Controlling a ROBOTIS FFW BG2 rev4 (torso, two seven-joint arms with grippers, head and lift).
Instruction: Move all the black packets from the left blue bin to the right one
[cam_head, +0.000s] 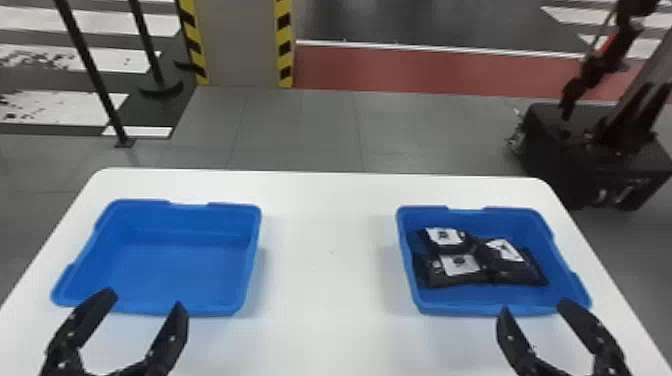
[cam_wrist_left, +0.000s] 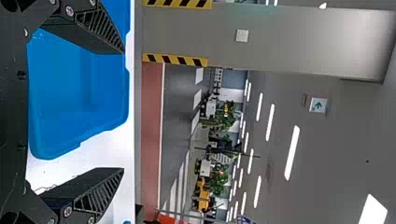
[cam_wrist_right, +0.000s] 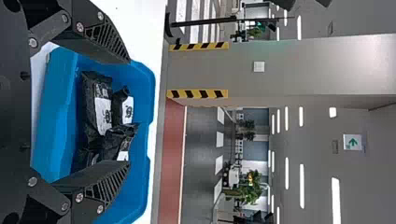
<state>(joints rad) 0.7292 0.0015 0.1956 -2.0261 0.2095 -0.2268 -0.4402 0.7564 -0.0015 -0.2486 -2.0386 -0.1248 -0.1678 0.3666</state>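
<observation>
In the head view my left gripper (cam_head: 145, 300) is open in front of the left blue bin (cam_head: 175, 309), whose inside is bare blue. My right gripper (cam_head: 532, 306) stands open at the near side of the right blue bin (cam_head: 480, 309). Several black packets (cam_head: 462, 265) with white labels lie piled in that right bin. The left wrist view has my left gripper (cam_wrist_left: 123, 111) with its fingers wide apart and nothing between them. In the right wrist view my right gripper (cam_wrist_right: 130, 112) is also spread, the packets (cam_wrist_right: 100, 114) lying in the bin beyond its fingers.
Both bins stand on a white table (cam_head: 325, 260), with a wide gap between them. Beyond the table's far edge are a striped pillar (cam_head: 242, 45), black poles on the left and a black wheeled machine (cam_head: 590, 150) on the floor at the right.
</observation>
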